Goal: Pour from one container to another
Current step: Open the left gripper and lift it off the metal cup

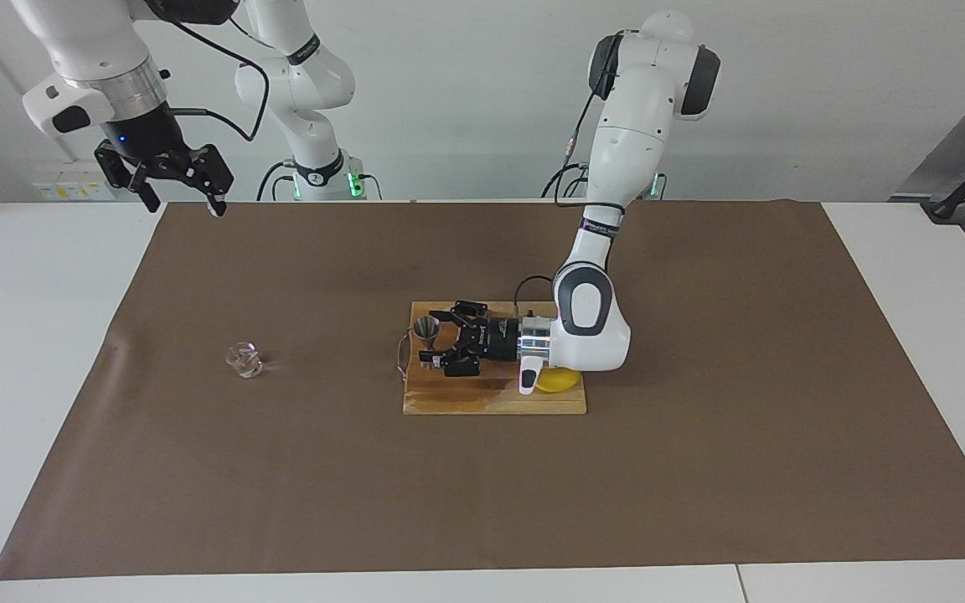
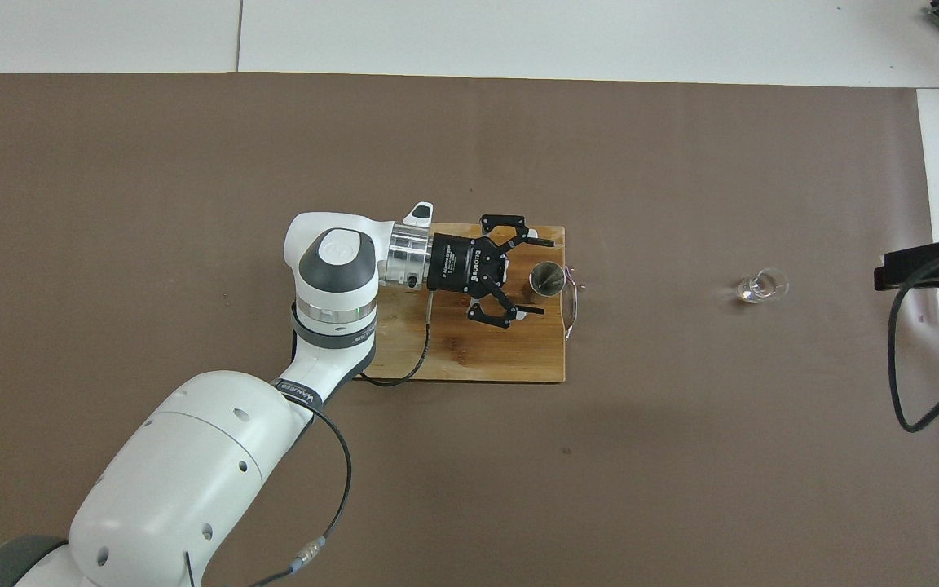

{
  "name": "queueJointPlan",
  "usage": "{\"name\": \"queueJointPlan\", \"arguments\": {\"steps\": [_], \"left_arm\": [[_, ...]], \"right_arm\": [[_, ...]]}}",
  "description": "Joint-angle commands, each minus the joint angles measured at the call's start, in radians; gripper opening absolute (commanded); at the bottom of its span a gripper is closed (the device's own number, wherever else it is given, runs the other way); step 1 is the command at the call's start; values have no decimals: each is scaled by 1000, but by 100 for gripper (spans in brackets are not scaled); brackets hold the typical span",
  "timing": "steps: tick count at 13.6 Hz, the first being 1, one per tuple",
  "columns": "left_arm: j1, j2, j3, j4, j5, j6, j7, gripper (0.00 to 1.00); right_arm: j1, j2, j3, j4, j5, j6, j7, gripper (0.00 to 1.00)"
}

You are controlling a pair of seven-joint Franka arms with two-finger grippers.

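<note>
My left gripper [image 1: 430,342] lies low over the wooden board [image 1: 495,400], pointing toward the right arm's end of the table, its fingers spread wide. The steel jigger [image 1: 425,328] stands upright on the board between my open fingertips, touching neither one, at the board's edge toward the right arm's end. A yellow thing [image 1: 555,381] shows under my left wrist. The glass cup [image 1: 244,359] sits on the brown mat [image 1: 700,469], well apart from the board, toward the right arm's end. My right gripper [image 1: 183,182] waits high over the middle of the mat's edge at the right arm's end, fingers open and empty.
</note>
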Motion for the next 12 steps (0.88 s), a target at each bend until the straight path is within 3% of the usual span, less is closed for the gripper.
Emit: {"name": "queueJointPlan", "arguments": {"steps": [1,8,12], "left_arm": [[-31,-15,57,-10,-25,2,-7,100],[-44,-54,118,-1,-68,-7,-105,100],[-24,-89,195,1,-71,-102,-141,100]], "right_arm": [[-3,-13,5,-7,-3,-3,5,100],[-3,-13,6,-5,-5,7,-20,100],[-8,-28,-3,-85,9,133,-293,100]]}}
